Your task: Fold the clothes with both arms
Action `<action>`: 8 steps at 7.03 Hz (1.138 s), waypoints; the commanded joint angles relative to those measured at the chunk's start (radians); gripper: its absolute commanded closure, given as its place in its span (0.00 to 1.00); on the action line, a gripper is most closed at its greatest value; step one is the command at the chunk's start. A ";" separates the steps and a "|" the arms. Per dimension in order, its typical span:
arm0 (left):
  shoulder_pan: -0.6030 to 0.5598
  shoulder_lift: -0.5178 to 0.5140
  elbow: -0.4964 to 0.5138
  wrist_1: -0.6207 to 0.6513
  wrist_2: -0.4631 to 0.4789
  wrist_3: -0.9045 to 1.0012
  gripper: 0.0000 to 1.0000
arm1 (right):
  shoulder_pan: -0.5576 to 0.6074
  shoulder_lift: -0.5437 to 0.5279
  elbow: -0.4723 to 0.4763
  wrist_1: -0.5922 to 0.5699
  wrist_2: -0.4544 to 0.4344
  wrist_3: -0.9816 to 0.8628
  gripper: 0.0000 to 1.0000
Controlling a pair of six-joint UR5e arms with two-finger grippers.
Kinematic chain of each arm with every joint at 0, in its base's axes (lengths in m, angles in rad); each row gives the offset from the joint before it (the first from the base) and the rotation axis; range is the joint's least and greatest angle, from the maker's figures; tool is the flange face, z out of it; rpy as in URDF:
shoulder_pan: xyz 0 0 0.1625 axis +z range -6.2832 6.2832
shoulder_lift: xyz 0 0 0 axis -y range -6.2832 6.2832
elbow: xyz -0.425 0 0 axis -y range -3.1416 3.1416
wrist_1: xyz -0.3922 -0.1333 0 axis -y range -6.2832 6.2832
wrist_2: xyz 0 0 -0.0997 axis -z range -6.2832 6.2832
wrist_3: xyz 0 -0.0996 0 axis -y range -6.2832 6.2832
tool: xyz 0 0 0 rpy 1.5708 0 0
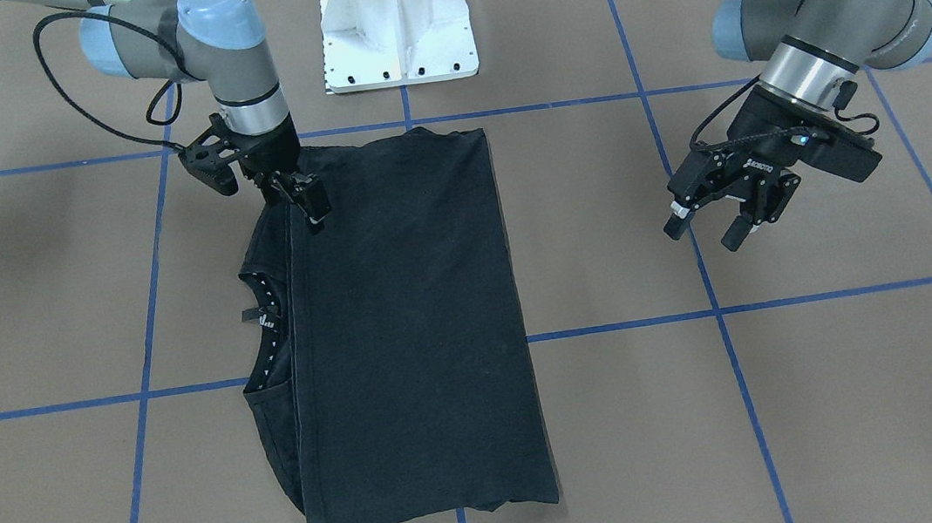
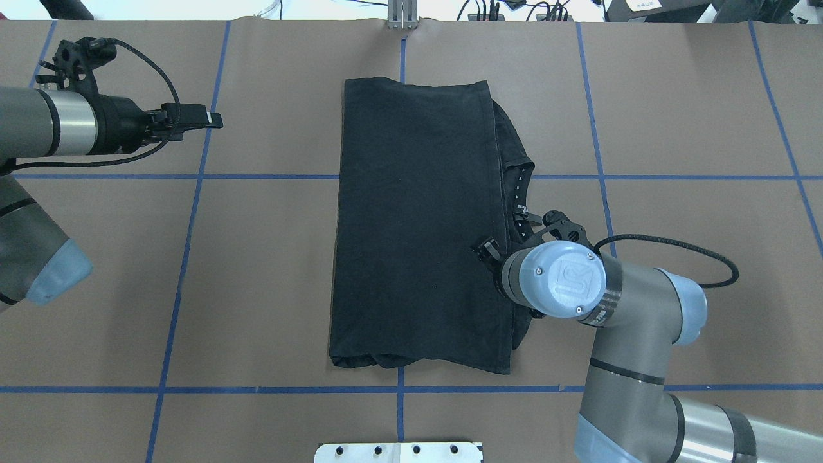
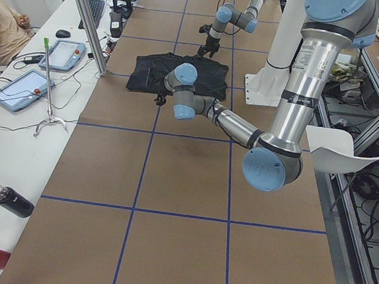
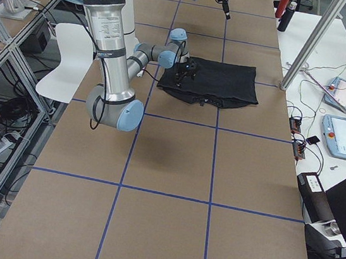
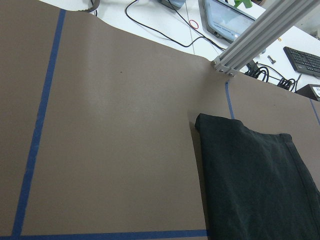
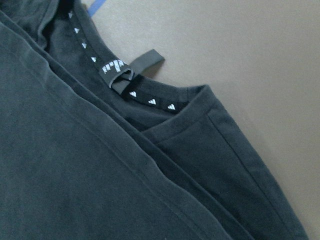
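T-shirt point(image 1: 411, 320) folded, right claw point(image 1: 317, 213) wide open above its edge, left claw point(image 1: 704, 233) wide open, empty

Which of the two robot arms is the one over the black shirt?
The right arm: the right end effector is above the T-shirt near its collar; the left end effector hangs open over bare table.

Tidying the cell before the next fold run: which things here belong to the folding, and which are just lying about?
Part of the job: T-shirt, left gripper, right gripper.
Lying about: tablet, black bottle, keyboard.
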 commanded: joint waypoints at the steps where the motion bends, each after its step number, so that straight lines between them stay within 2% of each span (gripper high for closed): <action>1: 0.000 -0.001 0.002 0.000 0.000 -0.002 0.00 | -0.059 -0.016 0.011 0.004 -0.051 0.131 0.04; 8: 0.000 0.001 -0.006 0.000 0.001 -0.005 0.00 | -0.092 -0.051 0.010 -0.026 -0.044 0.139 0.13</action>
